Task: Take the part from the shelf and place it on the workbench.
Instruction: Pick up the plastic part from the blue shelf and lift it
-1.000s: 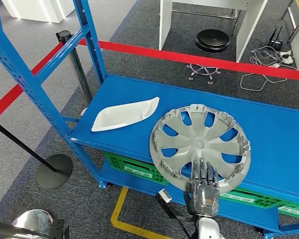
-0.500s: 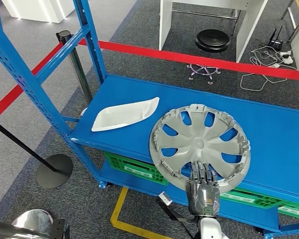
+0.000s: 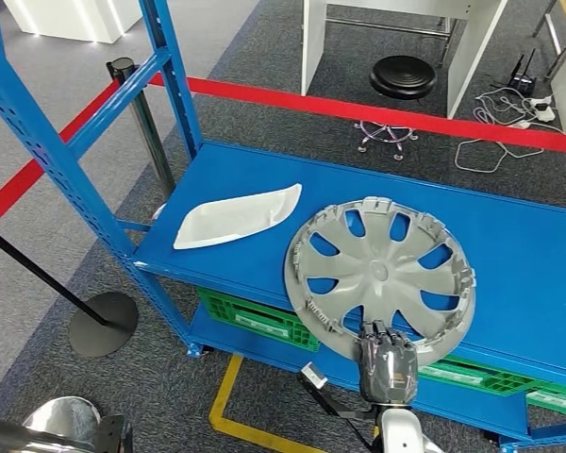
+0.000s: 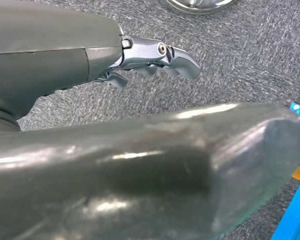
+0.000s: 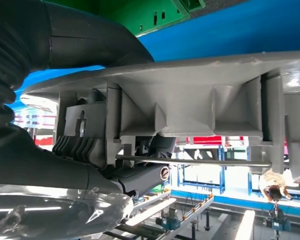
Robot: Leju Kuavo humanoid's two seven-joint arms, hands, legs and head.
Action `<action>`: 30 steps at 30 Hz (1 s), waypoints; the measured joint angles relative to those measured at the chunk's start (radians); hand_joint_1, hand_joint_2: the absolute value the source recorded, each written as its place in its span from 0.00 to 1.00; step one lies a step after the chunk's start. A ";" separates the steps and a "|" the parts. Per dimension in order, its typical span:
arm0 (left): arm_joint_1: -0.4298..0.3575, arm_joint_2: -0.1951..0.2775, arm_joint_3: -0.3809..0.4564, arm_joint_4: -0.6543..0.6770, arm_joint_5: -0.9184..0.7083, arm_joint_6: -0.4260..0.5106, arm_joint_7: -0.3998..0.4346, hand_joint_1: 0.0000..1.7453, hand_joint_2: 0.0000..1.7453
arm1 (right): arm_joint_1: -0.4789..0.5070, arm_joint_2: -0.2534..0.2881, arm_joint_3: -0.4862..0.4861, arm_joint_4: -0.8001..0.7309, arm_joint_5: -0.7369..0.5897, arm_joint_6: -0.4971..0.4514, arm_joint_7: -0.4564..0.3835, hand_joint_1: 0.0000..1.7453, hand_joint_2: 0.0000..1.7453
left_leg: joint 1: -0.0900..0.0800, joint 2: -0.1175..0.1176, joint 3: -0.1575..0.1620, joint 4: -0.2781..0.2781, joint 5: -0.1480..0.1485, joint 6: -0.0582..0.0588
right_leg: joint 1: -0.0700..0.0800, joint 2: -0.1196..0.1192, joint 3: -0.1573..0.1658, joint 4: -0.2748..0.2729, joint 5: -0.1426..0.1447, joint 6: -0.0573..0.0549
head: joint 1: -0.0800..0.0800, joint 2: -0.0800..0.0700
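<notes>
A grey hubcap [image 3: 380, 274] lies face down on the blue shelf [image 3: 529, 255], its near edge jutting over the shelf's front. My right hand [image 3: 387, 370] comes up from below and grips that near rim, fingers curled over it. In the right wrist view the hubcap's ribbed rim [image 5: 201, 100] runs between the thumb [image 5: 84, 45] and the dark fingers [image 5: 141, 175]. A white curved panel [image 3: 234, 217] rests further left on the shelf. My left hand [image 4: 103, 150] hangs over grey carpet with its fingers [image 4: 156, 52] spread from the thumb and nothing in it.
Blue shelf uprights [image 3: 59, 160] rise at the left. A green crate [image 3: 258, 316] sits under the shelf. Red barrier tape [image 3: 380, 113] crosses behind, hung from a post on a round base [image 3: 102, 324]. A black stool [image 3: 403, 75], white table legs [image 3: 312, 42] and floor cables [image 3: 501, 113] stand beyond.
My right hand's fingers, stretched flat over the hubcap's near rim a second ago, have curled down onto it. The hubcap has barely shifted.
</notes>
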 joint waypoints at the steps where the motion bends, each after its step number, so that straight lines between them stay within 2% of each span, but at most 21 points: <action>1: 0.000 0.000 0.000 0.000 -0.001 0.000 -0.001 0.00 0.00 | 0.000 -0.002 0.001 -0.003 0.000 0.000 0.000 1.00 1.00 | 0.000 0.000 0.000 0.000 0.000 0.000 | 0.000 0.000 0.000 0.000 0.000 0.000 | 0.000 0.000; 5: 0.000 -0.001 0.001 0.000 -0.002 0.000 -0.003 0.00 0.00 | -0.001 -0.018 0.003 -0.029 0.000 0.000 0.000 1.00 1.00 | 0.000 0.000 0.000 0.000 0.000 0.000 | 0.000 0.000 0.000 0.000 0.000 0.000 | 0.000 0.000; 15: 0.000 -0.004 0.016 0.000 -0.002 0.005 -0.009 0.00 0.00 | -0.010 -0.119 -0.012 -0.206 -0.007 0.000 -0.001 1.00 1.00 | -0.001 0.000 -0.002 0.000 0.000 0.001 | -0.001 0.000 -0.001 0.000 0.001 0.001 | 0.000 0.000; 17: 0.000 -0.006 0.020 0.000 -0.002 0.008 -0.010 0.00 0.00 | -0.011 -0.143 -0.034 -0.268 -0.007 0.000 -0.020 1.00 1.00 | -0.001 0.000 -0.002 0.000 0.000 0.001 | -0.001 0.000 -0.001 0.000 0.001 0.001 | 0.000 0.000; 19: 0.000 -0.007 0.023 0.000 -0.002 0.010 -0.011 0.00 0.00 | 0.005 -0.154 -0.084 -0.337 -0.006 0.000 -0.084 1.00 1.00 | -0.001 0.000 -0.002 0.000 0.000 0.001 | -0.002 -0.001 -0.002 0.000 0.001 0.001 | 0.000 0.000; 21: 0.001 -0.010 0.025 0.000 -0.003 0.011 -0.012 0.00 0.00 | 0.067 -0.113 -0.178 -0.422 -0.006 0.000 -0.234 1.00 1.00 | -0.001 -0.002 -0.002 0.000 0.000 0.001 | 0.000 -0.002 -0.001 0.000 0.000 0.001 | 0.001 0.000; 22: 0.003 -0.010 0.026 0.000 -0.004 0.012 -0.012 0.00 0.00 | 0.115 -0.053 -0.248 -0.470 -0.006 0.000 -0.363 1.00 1.00 | 0.000 -0.002 -0.003 0.000 0.000 0.001 | 0.000 -0.003 -0.001 0.000 0.000 0.000 | 0.002 0.000; 23: 0.004 -0.011 0.028 0.000 -0.004 0.013 -0.012 0.00 0.00 | 0.165 0.028 -0.329 -0.520 -0.006 0.000 -0.531 1.00 1.00 | 0.000 -0.003 -0.003 0.000 -0.001 0.000 | 0.001 -0.002 -0.002 0.000 0.000 -0.001 | 0.002 0.000; 25: 0.004 -0.013 0.034 0.000 -0.006 0.015 -0.013 0.00 0.00 | 0.235 0.193 -0.487 -0.607 -0.006 0.001 -0.936 1.00 1.00 | 0.001 -0.003 -0.004 0.000 -0.001 0.000 | 0.001 -0.002 -0.004 0.001 -0.001 -0.002 | -0.008 0.000; 26: 0.003 -0.015 0.037 0.000 -0.006 0.015 -0.014 0.00 0.00 | 0.255 0.251 -0.549 -0.643 -0.006 0.001 -1.120 1.00 1.00 | 0.001 -0.003 -0.003 -0.001 -0.001 0.000 | 0.002 -0.003 -0.004 0.001 -0.003 -0.003 | -0.012 0.000; 27: 0.002 -0.017 0.039 0.000 -0.007 0.015 -0.014 0.00 0.00 | 0.271 0.296 -0.601 -0.678 -0.006 0.001 -1.268 1.00 1.00 | 0.002 -0.004 -0.003 -0.001 -0.001 -0.001 | 0.002 -0.005 -0.003 0.001 -0.004 -0.004 | -0.014 0.000; 28: 0.003 -0.019 0.041 0.000 -0.008 0.015 -0.015 0.00 0.00 | 0.284 0.331 -0.639 -0.712 -0.005 0.001 -1.361 1.00 1.00 | 0.003 -0.004 -0.003 -0.001 -0.001 -0.001 | 0.003 -0.005 -0.003 0.001 -0.005 -0.005 | -0.014 0.000; 29: 0.004 -0.020 0.043 0.000 -0.009 0.015 -0.015 0.00 0.00 | 0.296 0.360 -0.666 -0.743 -0.005 0.001 -1.402 1.00 1.00 | 0.003 -0.004 -0.003 -0.001 -0.002 -0.002 | 0.003 -0.005 -0.003 0.001 -0.004 -0.005 | -0.014 0.000; 30: 0.003 -0.020 0.045 0.000 -0.010 0.015 -0.016 0.00 0.00 | 0.306 0.386 -0.683 -0.772 -0.005 0.002 -1.396 1.00 1.00 | 0.003 -0.004 -0.003 -0.001 -0.002 -0.002 | 0.003 -0.004 -0.003 0.001 -0.004 -0.005 | -0.014 0.000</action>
